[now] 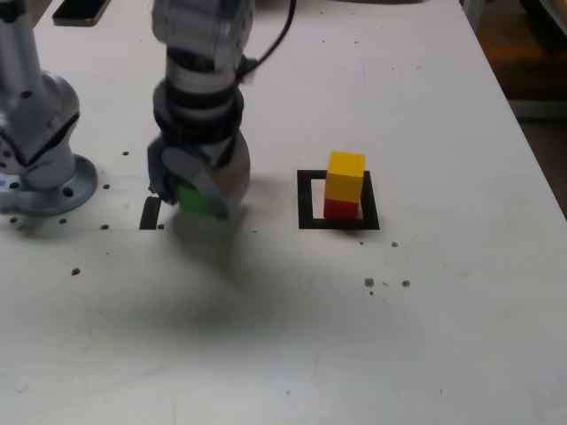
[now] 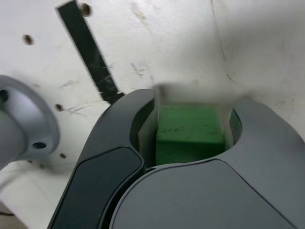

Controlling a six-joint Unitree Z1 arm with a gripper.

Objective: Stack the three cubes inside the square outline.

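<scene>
The green cube (image 1: pixel 190 197) (image 2: pixel 189 133) is held just above the white table at the exterior view's left. My gripper (image 1: pixel 197 188) (image 2: pixel 192 106) reaches down over it, and its pale pads (image 2: pixel 148 129) press against the cube's two sides. Over at the exterior view's right, the yellow cube (image 1: pixel 345 174) sits on the red cube (image 1: pixel 340 209), both inside the square outline (image 1: pixel 305 200) of black tape. That stack leans toward the outline's right side.
A short black tape strip (image 1: pixel 150 212) (image 2: pixel 88 52) lies just beside the gripper. The arm's grey round base (image 1: pixel 44 173) (image 2: pixel 19 124) stands at the exterior view's far left. Small holes and crumbs (image 1: pixel 369 282) dot the table. The table's edge (image 1: pixel 532 150) runs down the exterior view's right.
</scene>
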